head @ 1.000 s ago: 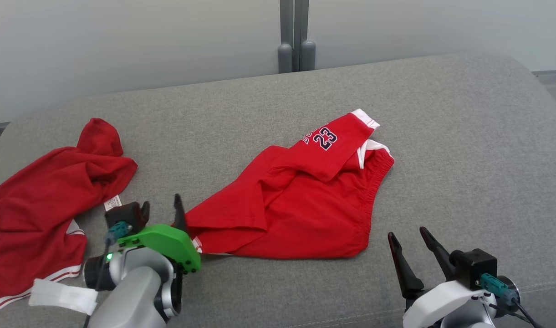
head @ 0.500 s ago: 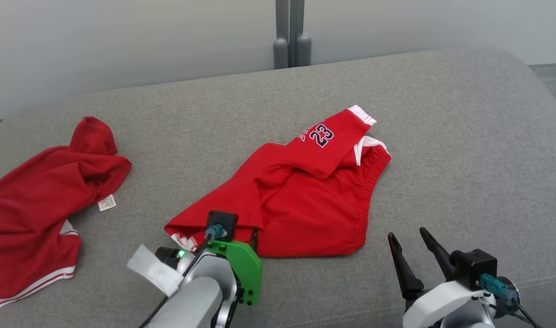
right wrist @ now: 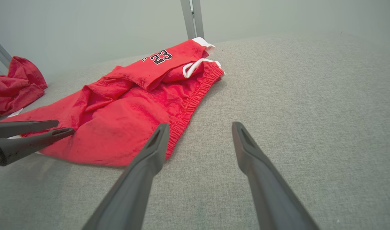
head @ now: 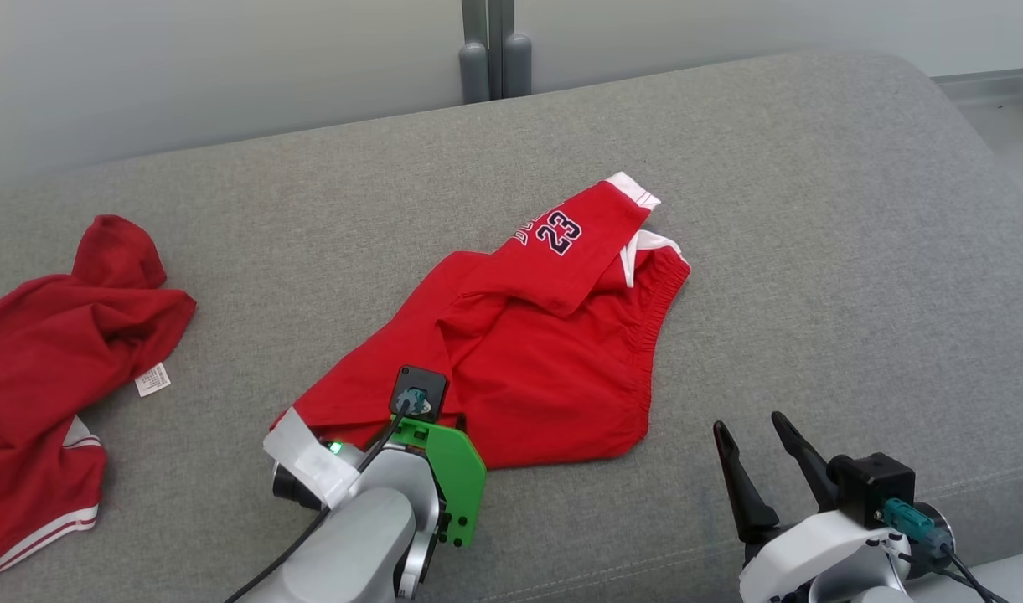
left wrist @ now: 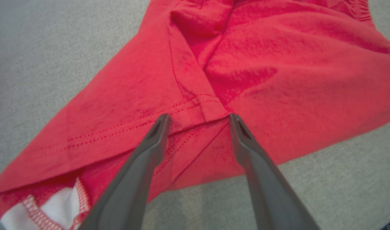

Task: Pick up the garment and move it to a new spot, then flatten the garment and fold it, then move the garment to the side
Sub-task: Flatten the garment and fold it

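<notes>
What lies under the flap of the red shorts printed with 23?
More red fabric of the same shorts; a white-trimmed edge peeks out beside the flap. Whatever lies further beneath it is covered.

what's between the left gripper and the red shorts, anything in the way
Nothing visible. The left gripper is open, its tips right at the near hem of the shorts, either side of a seam fold. The other red garment lies well apart, on the robot's left.
</notes>
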You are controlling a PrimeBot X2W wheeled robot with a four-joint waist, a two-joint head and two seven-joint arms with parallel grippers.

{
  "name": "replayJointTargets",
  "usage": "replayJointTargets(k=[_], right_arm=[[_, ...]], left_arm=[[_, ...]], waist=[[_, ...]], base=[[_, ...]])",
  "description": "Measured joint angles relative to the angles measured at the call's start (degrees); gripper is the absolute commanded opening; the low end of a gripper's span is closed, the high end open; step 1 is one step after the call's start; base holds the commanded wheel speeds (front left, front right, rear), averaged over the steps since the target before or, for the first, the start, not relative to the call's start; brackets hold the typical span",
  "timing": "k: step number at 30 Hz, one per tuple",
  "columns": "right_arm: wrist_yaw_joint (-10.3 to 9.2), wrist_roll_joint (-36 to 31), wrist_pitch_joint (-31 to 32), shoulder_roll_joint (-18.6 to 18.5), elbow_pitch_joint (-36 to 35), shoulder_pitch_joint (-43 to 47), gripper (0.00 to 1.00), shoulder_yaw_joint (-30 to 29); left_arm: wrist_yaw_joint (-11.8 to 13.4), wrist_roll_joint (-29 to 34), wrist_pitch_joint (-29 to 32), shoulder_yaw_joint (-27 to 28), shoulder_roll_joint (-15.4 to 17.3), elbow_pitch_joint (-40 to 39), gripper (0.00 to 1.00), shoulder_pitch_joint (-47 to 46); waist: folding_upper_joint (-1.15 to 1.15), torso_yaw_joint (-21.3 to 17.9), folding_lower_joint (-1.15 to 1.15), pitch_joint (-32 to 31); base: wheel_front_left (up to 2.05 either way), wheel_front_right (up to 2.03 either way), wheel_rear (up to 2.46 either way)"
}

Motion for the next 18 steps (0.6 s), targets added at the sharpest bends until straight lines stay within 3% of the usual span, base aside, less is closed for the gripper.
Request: replayJointTargets(k=[1, 4, 6, 18], right_arm=[[0.0, 0.0, -0.1, 0.0, 0.1, 0.0, 1.0, 0.0], [0.0, 0.0, -0.2, 0.0, 0.4, 0.0, 1.0, 0.0], [0.0, 0.0, -0.2, 0.0, 0.6, 0.0, 1.0, 0.1], [0.0, -0.1, 0.1, 0.0, 0.6, 0.0, 1.0, 0.7]], left_arm=[[0.0, 0.0, 0.0, -0.1, 0.0, 0.2, 0.0, -0.1], [-0.1, -0.1, 0.0, -0.1, 0.0, 0.8, 0.04, -0.1], [-0.5, -0.1, -0.3, -0.3, -0.1, 1.2, 0.0, -0.1], [-1.2, -3.0, -7.0, 3.5, -0.9, 2.0, 0.0, -1.8]], waist=[[0.0, -0.1, 0.0, 0.1], [0.0, -0.3, 0.0, 0.1], [0.0, -0.3, 0.0, -0.1], [0.0, 0.0, 0.0, -1.1]], base=[[0.0, 0.0, 0.0], [0.0, 0.0, 0.0], [0.0, 0.0, 0.0], [0.0, 0.0, 0.0]])
